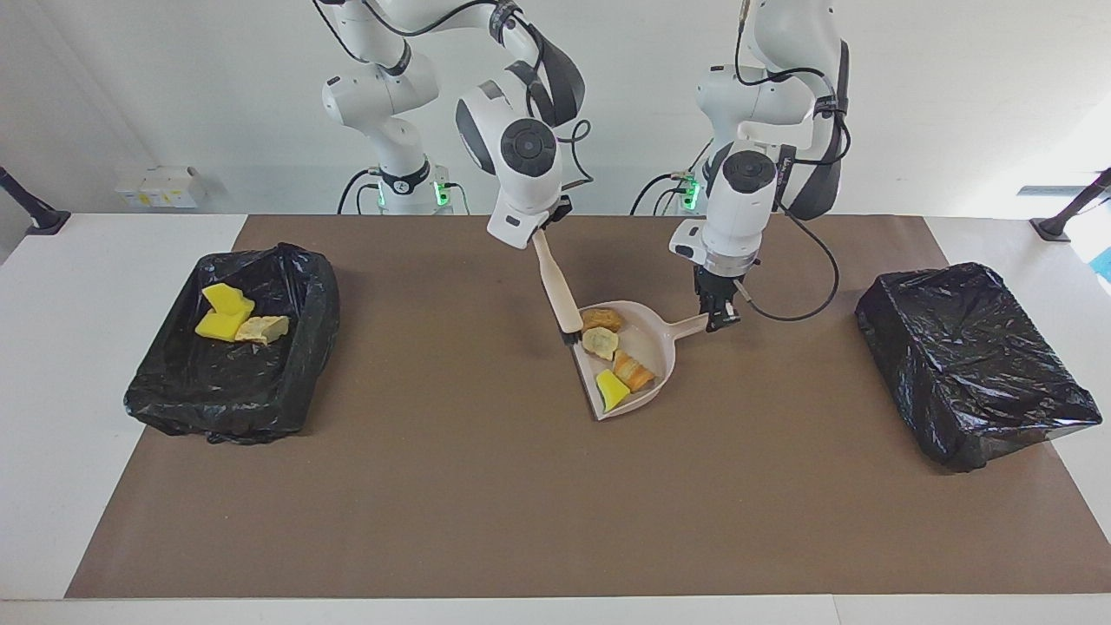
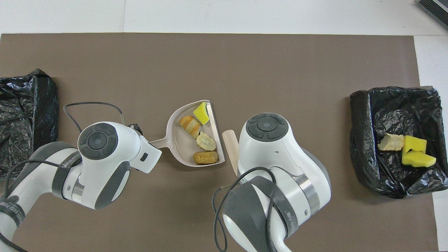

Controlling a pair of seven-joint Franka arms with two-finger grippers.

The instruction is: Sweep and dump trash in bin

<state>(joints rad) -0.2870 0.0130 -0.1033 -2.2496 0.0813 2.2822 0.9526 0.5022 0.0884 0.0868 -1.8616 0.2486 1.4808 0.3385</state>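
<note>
Scraps [image 1: 618,356] loaded; left gripper [image 1: 717,319] clamps dustpan [image 1: 651,347] handle, right gripper [image 1: 547,227] grips brush [image 1: 560,291]. Tilt early, they spill.

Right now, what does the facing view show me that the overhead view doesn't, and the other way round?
Facing view only: the left tool shut on the dustpan handle, the right tool holding the brush, and the whole bin at the left arm's end. Overhead view only: the bare mat farther from the robots than the dustpan. Both: four scraps in the dustpan, three in the bin at the right arm's end.
</note>
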